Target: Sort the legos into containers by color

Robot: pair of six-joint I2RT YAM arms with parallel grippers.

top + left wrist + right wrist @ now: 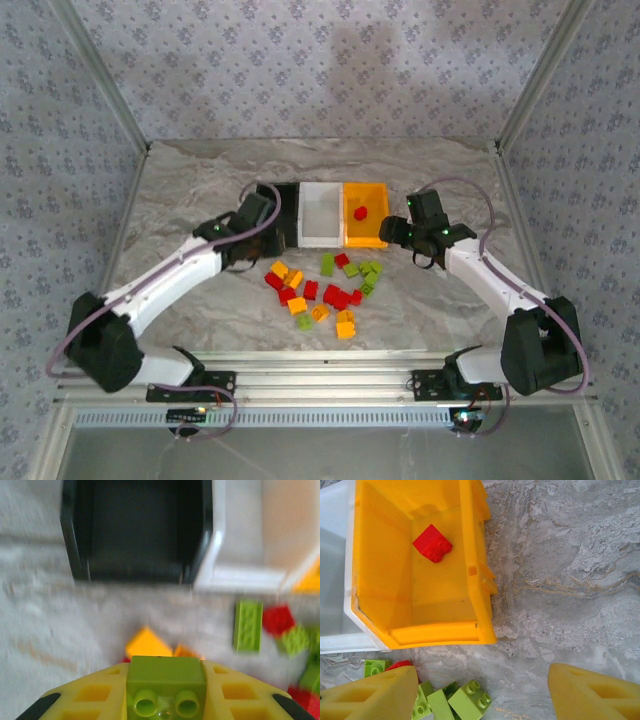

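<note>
Legos [325, 290] mostly lie unsorted; one red brick [432, 542] sits in the orange-yellow bin [475, 580]. My left pincer [166, 695] pinches a green brick [166, 676]; my right pincer [482, 694] gapes empty.

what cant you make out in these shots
- Black bin: left wrist view blurred, inside dark, so any bricks in it cannot be told; in the top view the left arm overlaps it.
- Red brick: right wrist view, mostly hidden behind a finger of the right gripper.
- White bin: cut off by that view's left edge.
- Orange bricks: left wrist view, partly hidden behind the left gripper and its green brick.
</note>
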